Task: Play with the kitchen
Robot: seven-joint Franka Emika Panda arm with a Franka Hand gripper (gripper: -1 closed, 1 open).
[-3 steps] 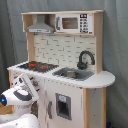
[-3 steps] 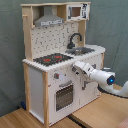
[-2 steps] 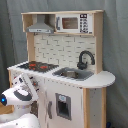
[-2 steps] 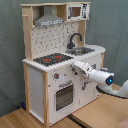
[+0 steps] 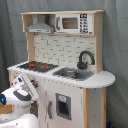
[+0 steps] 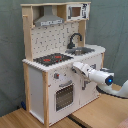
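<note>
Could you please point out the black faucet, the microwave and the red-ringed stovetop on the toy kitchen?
black faucet [image 5: 85, 59]: first exterior view, on its curved neck.
microwave [image 5: 74, 23]: first exterior view, on its door window.
red-ringed stovetop [image 6: 53, 59]: second exterior view, on the dark burner surface.

we note a wooden tabletop [image 6: 30, 119] of light brown boards in the second exterior view, with a dark seam running across it. the kitchen [image 6: 55, 75] stands directly on these boards, upright, its base resting flat near the second exterior view's left.
</note>
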